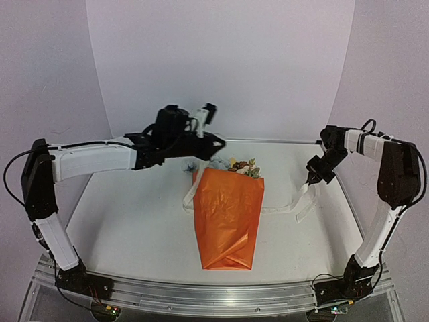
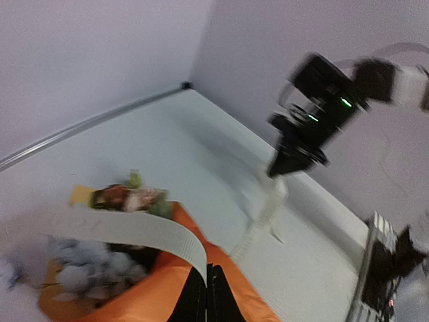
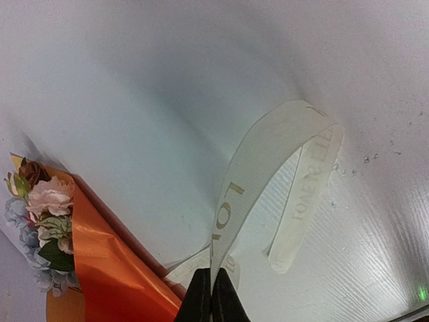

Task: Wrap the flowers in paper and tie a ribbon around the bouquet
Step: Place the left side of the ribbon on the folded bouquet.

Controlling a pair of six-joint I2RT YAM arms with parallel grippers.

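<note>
The bouquet (image 1: pixel 226 218) lies wrapped on the worktop (image 1: pixel 134 221), folded tip nearest, so I'd say tying is in hand. Beyond it, the left gripper (image 1: pixel 218 142) and right gripper (image 1: pixel 312 180) each pinch an end of the ribbon (image 1: pixel 288 204), and next they'd need to cross those ends. Only the wrist views show the pinches and the ribbon's lettering.

The paper (image 1: pixel 226 215) is a thin, glossy orange sheet, creased and crinkly. The ribbon (image 3: pixel 255 168) looks like matt, half-translucent woven cloth, and the flowers (image 3: pixel 47 201) have soft, matt, fabric-like petals. The white tabletop (image 1: pixel 134 221) is smooth with a faint sheen, and the rail (image 1: pixel 214 295) along its near edge is brushed metal.
</note>
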